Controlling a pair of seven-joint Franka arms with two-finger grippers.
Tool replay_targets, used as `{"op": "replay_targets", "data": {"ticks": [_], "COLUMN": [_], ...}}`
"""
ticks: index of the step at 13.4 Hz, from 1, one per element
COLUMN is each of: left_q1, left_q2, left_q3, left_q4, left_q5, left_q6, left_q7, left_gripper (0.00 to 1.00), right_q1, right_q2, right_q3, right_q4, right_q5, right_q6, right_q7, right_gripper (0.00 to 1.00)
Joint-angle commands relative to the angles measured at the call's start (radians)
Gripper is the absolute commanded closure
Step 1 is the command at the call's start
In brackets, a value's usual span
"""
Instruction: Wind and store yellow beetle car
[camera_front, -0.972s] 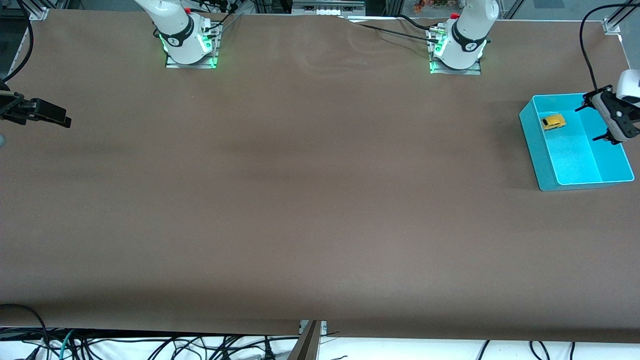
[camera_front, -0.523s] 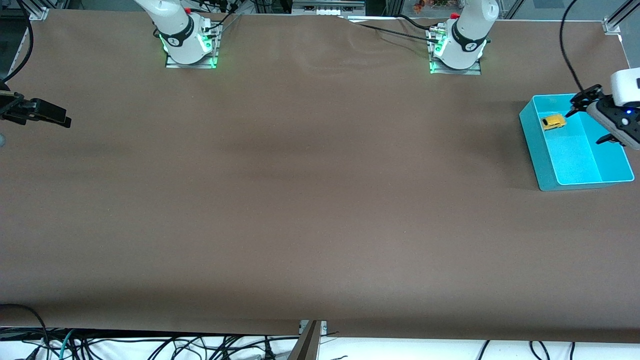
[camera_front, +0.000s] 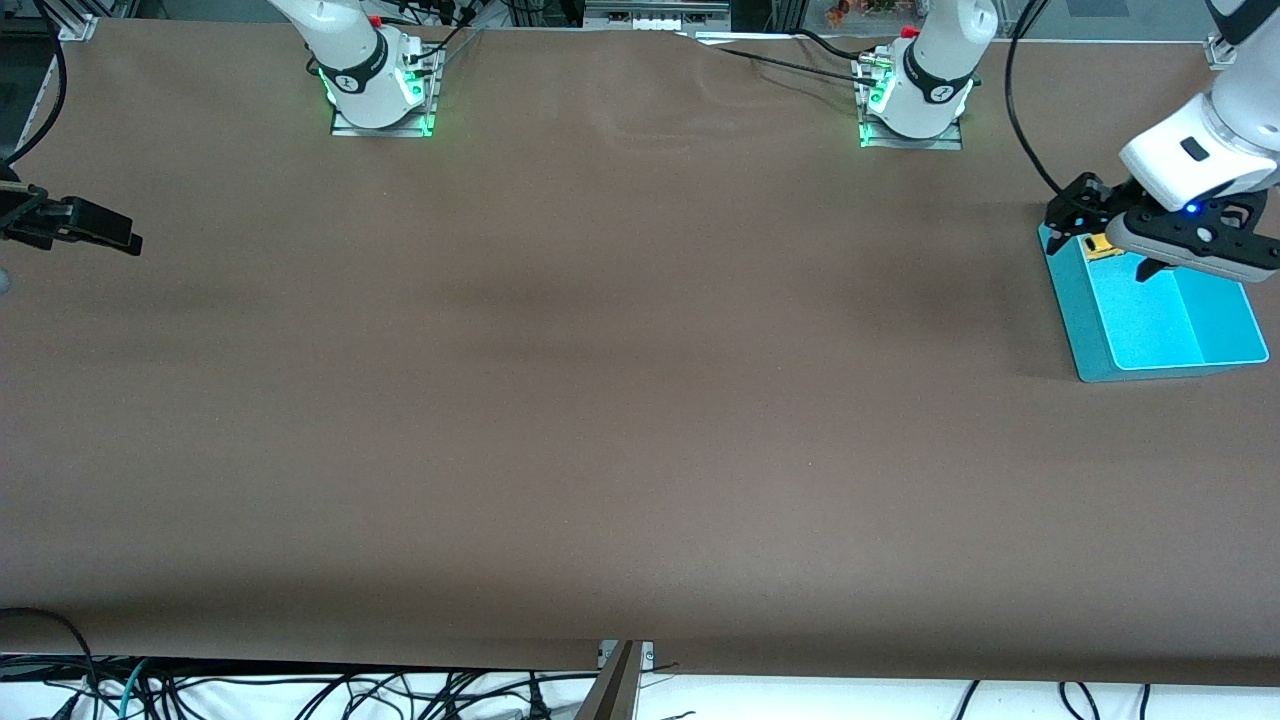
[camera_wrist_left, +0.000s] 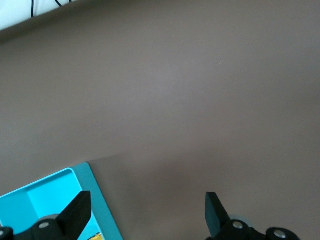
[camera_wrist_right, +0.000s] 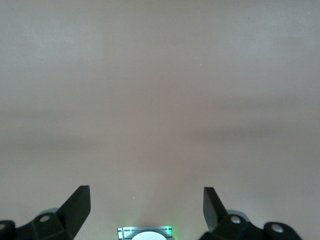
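We see the brown table (camera_front: 600, 400) stretching the full width of the front view, with both arm bases standing along its edge farthest from the front camera. At the left arm's end sits a turquoise bin (camera_front: 1160, 330), open and undivided. The left arm reaches down over the bin's corner farthest from the front camera, and the left gripper (camera_front: 1105, 245) hangs there with its jaws spread wide, grasping nothing; in its wrist view the two dark fingers (camera_wrist_left: 75, 212) stand far apart with the bin's rim between them. At the right arm's end of the table the right arm waits, and the right gripper (camera_front: 100, 228) hovers over the table's edge, released as well, its fingers (camera_wrist_right: 75, 207) parted over bare brown cloth. The car (camera_front: 1098, 247), yellow and tiny, lies inside the bin on the side toward the right arm's end, mostly hidden under the left gripper, only a sliver showing.
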Motion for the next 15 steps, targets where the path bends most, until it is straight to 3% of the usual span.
{"op": "replay_targets", "data": {"ticks": [1,3,6,15], "left_q1": [-0.011,-0.011,-0.017,-0.018], "left_q2": [-0.002,0.0,0.001,0.038], "left_q3": [0.011,0.016,0.007,0.024], "left_q4": [0.061,0.068,0.087,0.109], "left_q5": [-0.02,-0.042,-0.033,-0.034], "left_q6": [-0.018,-0.001,-0.009,-0.032], "left_q7": [-0.048,-0.06,-0.331,-0.353], "left_gripper": [0.0,0.0,0.0,0.0], "right_q1": [0.0,0.0,0.0,-0.002], "right_q2": [-0.009,-0.009,-0.009,0.0], "right_q3": [-0.001,-0.001,-0.001,-0.001], "right_q4": [-0.007,-0.007,-0.007,-0.004], "right_q5": [-0.006,-0.006,-0.006,-0.006], "right_q6": [0.002,0.002,0.002,0.002], "right_q7": [-0.005,-0.005,-0.005,-0.008], "right_gripper": [0.0,0.0,0.0,0.0]}}
